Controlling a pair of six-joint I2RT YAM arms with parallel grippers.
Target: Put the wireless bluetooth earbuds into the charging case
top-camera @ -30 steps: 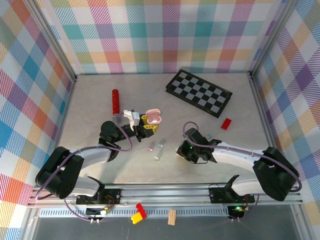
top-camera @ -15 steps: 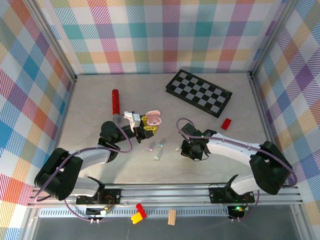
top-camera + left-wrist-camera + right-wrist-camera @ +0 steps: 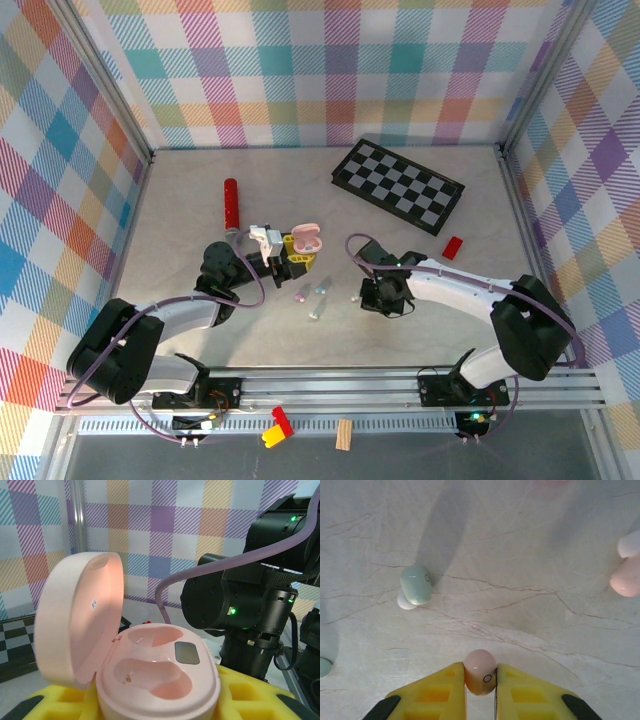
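Note:
My left gripper [image 3: 296, 250] is shut on the pink charging case [image 3: 309, 237], holding it above the table with the lid open. In the left wrist view the case [image 3: 157, 665] sits between the yellow fingers [image 3: 260, 702], its lid [image 3: 80, 615] tipped back and both wells empty. My right gripper [image 3: 480, 682] is shut on a pink earbud [image 3: 480, 670] just above the tabletop. A mint earbud [image 3: 415, 584] lies ahead to the left, and another pink one [image 3: 626, 577] sits at the right edge. Seen from above, the right gripper [image 3: 377, 297] is beside several loose earbuds [image 3: 318, 298].
A checkerboard [image 3: 398, 186] lies at the back right, a red cylinder [image 3: 231, 203] at the back left, and a small red piece [image 3: 453, 247] to the right. Red and yellow bricks [image 3: 277, 425] and a wooden block [image 3: 344, 434] lie below the table's front rail.
The right arm's forearm has swung away from the near edge and its gripper has turned, with little shift. The left gripper and case have barely moved.

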